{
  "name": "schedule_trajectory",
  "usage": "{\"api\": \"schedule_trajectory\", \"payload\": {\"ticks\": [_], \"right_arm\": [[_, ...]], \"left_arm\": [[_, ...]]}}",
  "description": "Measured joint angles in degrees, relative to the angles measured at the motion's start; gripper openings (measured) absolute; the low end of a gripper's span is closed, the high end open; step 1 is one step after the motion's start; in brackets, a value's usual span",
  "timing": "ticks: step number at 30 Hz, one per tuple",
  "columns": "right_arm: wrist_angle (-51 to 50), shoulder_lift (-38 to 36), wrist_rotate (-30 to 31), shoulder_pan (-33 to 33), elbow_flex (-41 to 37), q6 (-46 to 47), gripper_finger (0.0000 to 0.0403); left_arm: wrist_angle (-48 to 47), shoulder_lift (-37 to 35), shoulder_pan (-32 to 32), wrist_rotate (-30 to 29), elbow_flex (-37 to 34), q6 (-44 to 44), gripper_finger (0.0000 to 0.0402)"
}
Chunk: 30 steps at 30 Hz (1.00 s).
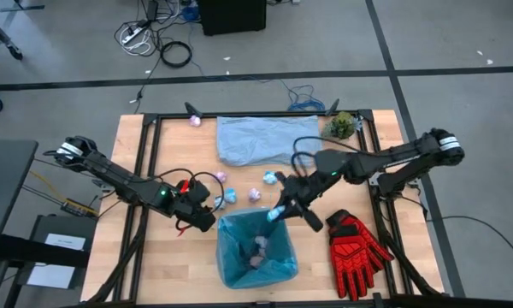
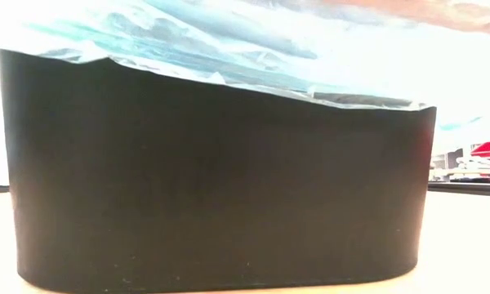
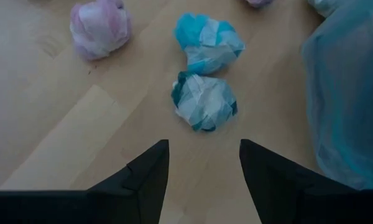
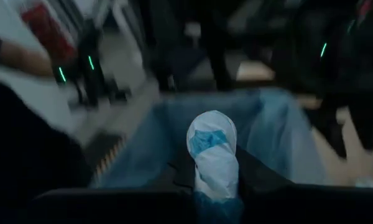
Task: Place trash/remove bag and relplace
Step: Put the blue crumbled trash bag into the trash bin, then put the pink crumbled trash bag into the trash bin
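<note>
A red glove [image 1: 356, 244] lies on the wooden bench [image 1: 137, 274]. A small green plant [image 1: 342, 126] stands near a pale grey-blue bag [image 1: 261, 139].

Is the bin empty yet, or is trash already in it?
Not empty. In the high view a few paper wads lie inside the blue-lined bin, and the right gripper holds another wad over its rim.

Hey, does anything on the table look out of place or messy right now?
Mostly the paper wads scattered on the wood beside the lined bin. A pink wad lies apart near the far edge, and a red glove sits right of the bin. Nothing looks spilled or damaged.
</note>
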Motion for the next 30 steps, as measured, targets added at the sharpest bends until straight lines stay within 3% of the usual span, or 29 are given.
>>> {"api": "schedule_trajectory", "payload": {"ticks": [4,8,17,21,25,30], "right_arm": [[-7.1,2.9,-0.2,1.3,2.7,-4.7,0.0079],[-7.2,3.9,0.2,2.0,4.1,-5.1,0.0136],[5.4,4.6,1.6,2.5,4.3,-3.8,0.0239],[8.5,4.4,4.7,2.0,4.2,-3.4,0.0248],[8.4,0.6,10.3,1.9,4.2,-4.6,0.0238],[8.1,-4.9,12.1,1.9,4.2,-4.8,0.0225]], "left_arm": [[2.4,0.0,-0.8,0.5,0.0,-1.8,0.0199],[2.4,0.0,-1.2,0.7,0.0,-1.8,0.0184],[6.4,0.0,-1.2,1.7,0.0,1.5,0.017],[5.6,0.0,-1.2,-0.7,0.6,0.5,0.0169],[2.4,-0.6,-1.2,-9.4,1.4,-4.1,0.0169],[-10.3,-2.2,1.0,-13.5,3.1,-8.1,0.017]]}}
